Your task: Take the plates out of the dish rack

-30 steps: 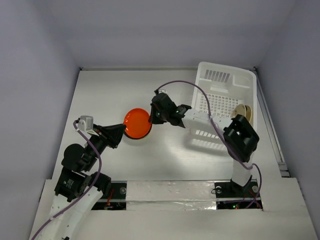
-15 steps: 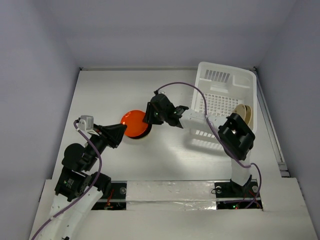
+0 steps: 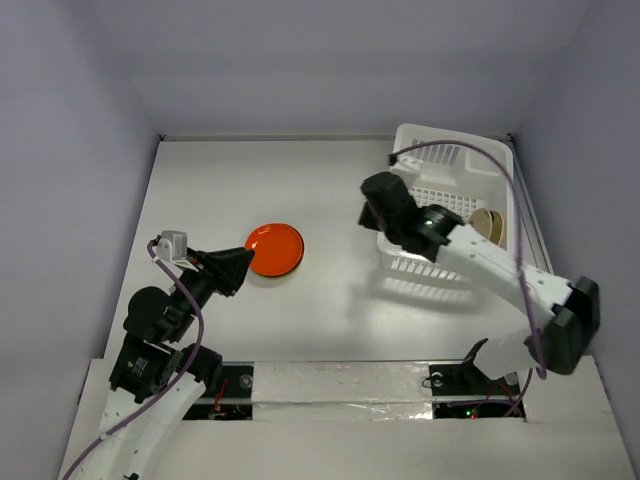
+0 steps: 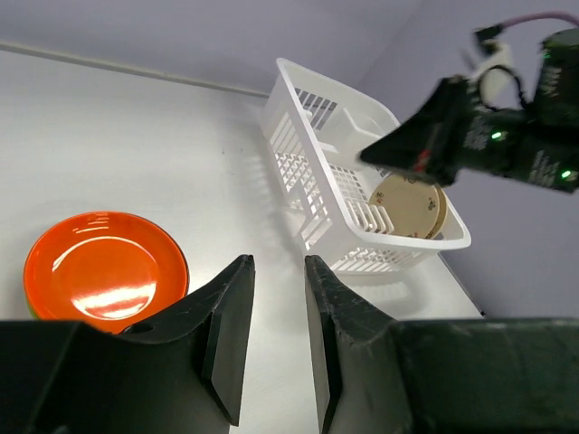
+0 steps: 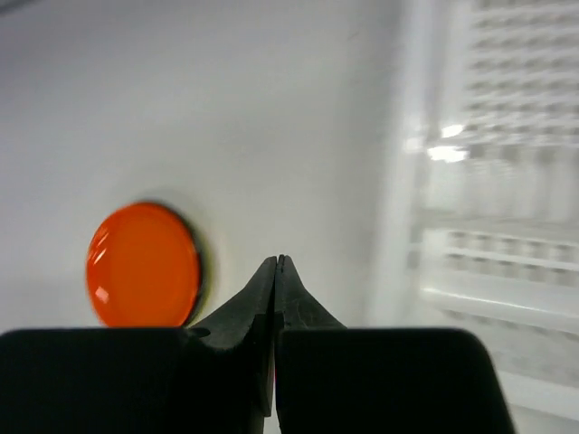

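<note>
An orange plate (image 3: 275, 249) lies flat on the table left of centre, also in the left wrist view (image 4: 104, 267) and the right wrist view (image 5: 143, 264). The white dish rack (image 3: 455, 160) stands at the back right, with cream plates (image 3: 487, 225) upright in its near right end; they also show in the left wrist view (image 4: 407, 203). My right gripper (image 3: 372, 205) is shut and empty, above the table by the rack's left wall. My left gripper (image 3: 245, 264) is open and empty, just left of the orange plate.
The rack's slotted wall (image 5: 488, 181) is close on the right of my right gripper. The right arm's elbow (image 3: 570, 320) reaches out to the near right. Enclosure walls stand round the table's edges.
My right gripper has let go of the orange plate, which now lies on the table, and has swung right to the rack's left wall. The left arm has not moved.
</note>
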